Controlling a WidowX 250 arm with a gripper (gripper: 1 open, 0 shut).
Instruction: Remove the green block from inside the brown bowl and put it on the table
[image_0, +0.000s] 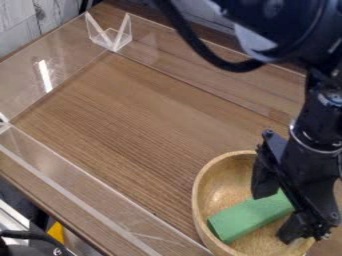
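The brown bowl (227, 185) sits at the lower right corner of the tabletop (147, 120), its thick tan rim running partly out of view at the bottom edge of the picture. Inside it lies the green block (247, 217), a bright green bar resting on the bowl's floor toward the near side, angled so that one end points to the lower left and the other up to the right. Nothing else can be seen in the bowl. The black tool (293, 203) hangs over the bowl's right half, pointing downward, with its two fingers spread wide: one finger (270, 178) comes down just behind the block's upper right end, and the other reaches lower at the right, near the bowl's lower right rim. The block's right end lies between the two fingers, but from this angle it is hard to say whether either finger actually touches it; the fingers do not look closed on it. The rest of the tabletop is bare brown wood grain, bordered by low clear walls (54, 60), with a small clear bracket (110, 33) standing at the far corner.
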